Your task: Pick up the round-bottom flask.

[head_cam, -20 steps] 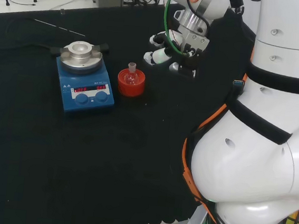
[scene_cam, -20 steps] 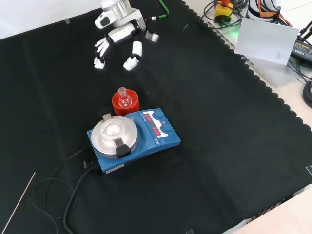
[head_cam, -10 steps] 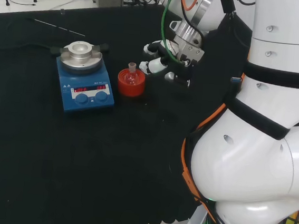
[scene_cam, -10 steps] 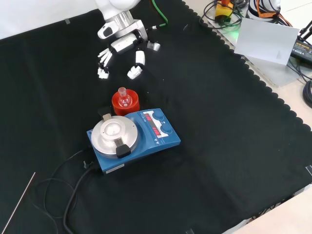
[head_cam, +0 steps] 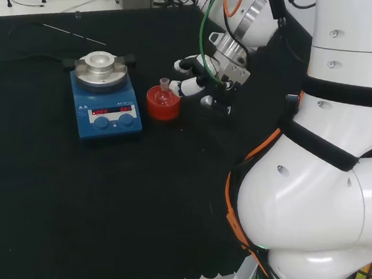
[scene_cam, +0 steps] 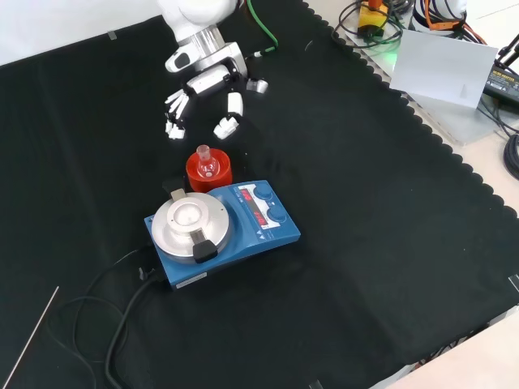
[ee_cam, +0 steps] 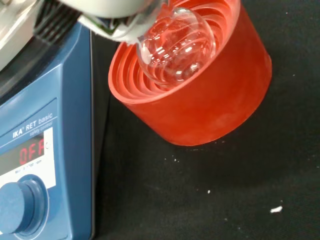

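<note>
1. The hand (scene_cam: 212, 77) hangs above the desk (scene_cam: 381, 203) with its fingers (scene_cam: 229, 123) spread wide and a little curved, holding nothing.
2. Just beyond the fingertips, and apart from them, the flask (scene_cam: 206, 164) sits upright in its red ribbed stand (scene_cam: 208, 176); in the head view the flask (head_cam: 163, 93) is just left of the nearest fingers (head_cam: 190, 86).
3. Risk: the flask is small, clear and round, so fingers closing too early or off-centre would likely strike the neck and tip it out of the stand.
4. Risk: the stand's rim rises round the bulb, so a low grip may catch the stand and drag or lift it too.
5. Beyond the stand, touching or nearly touching it, is the blue hotplate (scene_cam: 223, 229); wide fingers coming down past the flask could knock against it.
</note>
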{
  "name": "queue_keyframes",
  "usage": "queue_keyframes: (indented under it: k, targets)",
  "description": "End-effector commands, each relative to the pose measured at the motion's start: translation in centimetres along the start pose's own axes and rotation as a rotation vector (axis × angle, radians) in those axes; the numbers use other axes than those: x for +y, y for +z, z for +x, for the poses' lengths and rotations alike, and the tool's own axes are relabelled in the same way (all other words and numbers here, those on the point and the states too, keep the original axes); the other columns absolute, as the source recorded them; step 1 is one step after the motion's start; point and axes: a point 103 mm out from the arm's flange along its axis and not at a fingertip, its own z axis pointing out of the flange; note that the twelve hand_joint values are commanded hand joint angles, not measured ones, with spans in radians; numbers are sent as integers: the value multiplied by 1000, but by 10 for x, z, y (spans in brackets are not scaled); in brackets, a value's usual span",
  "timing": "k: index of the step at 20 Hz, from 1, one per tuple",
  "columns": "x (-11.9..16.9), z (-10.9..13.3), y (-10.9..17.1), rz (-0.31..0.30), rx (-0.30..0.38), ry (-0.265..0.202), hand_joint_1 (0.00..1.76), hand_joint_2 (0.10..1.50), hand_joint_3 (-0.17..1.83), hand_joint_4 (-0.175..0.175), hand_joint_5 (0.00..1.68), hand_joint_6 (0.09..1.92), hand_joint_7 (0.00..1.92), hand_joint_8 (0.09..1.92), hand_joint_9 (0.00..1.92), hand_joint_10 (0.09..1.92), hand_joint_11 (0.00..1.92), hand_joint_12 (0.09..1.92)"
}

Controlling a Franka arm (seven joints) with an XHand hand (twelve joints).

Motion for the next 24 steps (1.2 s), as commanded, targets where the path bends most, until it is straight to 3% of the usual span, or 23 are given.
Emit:
queue_keyframes:
  k: [1,8,24]
  targets:
    - [1,0,10,-15,44,-14,965,552,818,-10,609,87,307,610,460,632,20,1377]
    - [4,1,19,-17,80,-21,967,546,825,-10,634,87,324,605,476,623,38,1374]
    - [12,14,25,-57,85,-45,953,542,818,-5,704,130,342,596,503,610,39,1368]
